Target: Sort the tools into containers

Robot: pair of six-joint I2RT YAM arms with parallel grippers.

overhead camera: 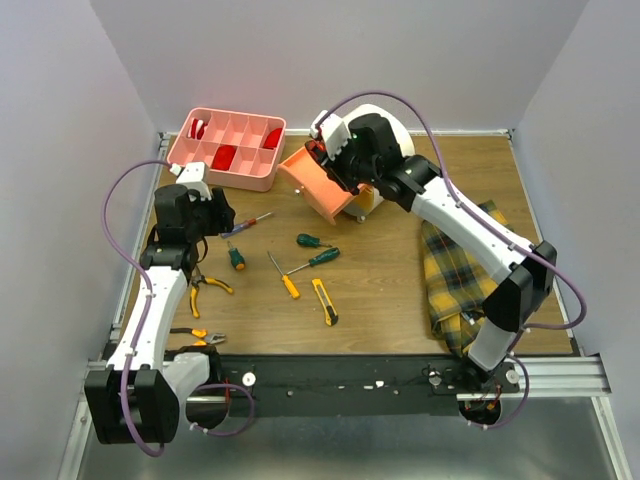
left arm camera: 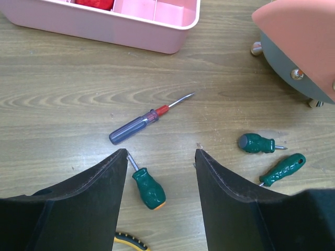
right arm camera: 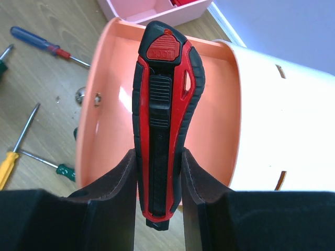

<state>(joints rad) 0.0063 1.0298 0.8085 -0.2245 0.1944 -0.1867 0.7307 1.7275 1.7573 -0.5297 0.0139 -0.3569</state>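
My right gripper [right arm camera: 158, 154] is shut on a red and black utility knife [right arm camera: 167, 94], held over the pulled-out orange drawer [right arm camera: 217, 120] of the cream drawer unit [right arm camera: 282, 115]. In the top view that gripper [overhead camera: 326, 163] hangs above the drawer [overhead camera: 318, 188]. My left gripper [left arm camera: 162, 151] stands open and holds nothing, well above the table. A stubby green screwdriver [left arm camera: 149, 187] lies below its fingers, and a blue and red screwdriver [left arm camera: 137, 125] lies just beyond them. The pink tray [overhead camera: 245, 178] sits at the back left.
Two green screwdrivers [overhead camera: 310, 241] [overhead camera: 318, 259], a yellow screwdriver [overhead camera: 286, 279], a yellow utility knife [overhead camera: 325, 301] and two pairs of pliers [overhead camera: 207, 289] [overhead camera: 200, 337] lie on the table. A yellow plaid cloth [overhead camera: 458, 275] lies under the right arm.
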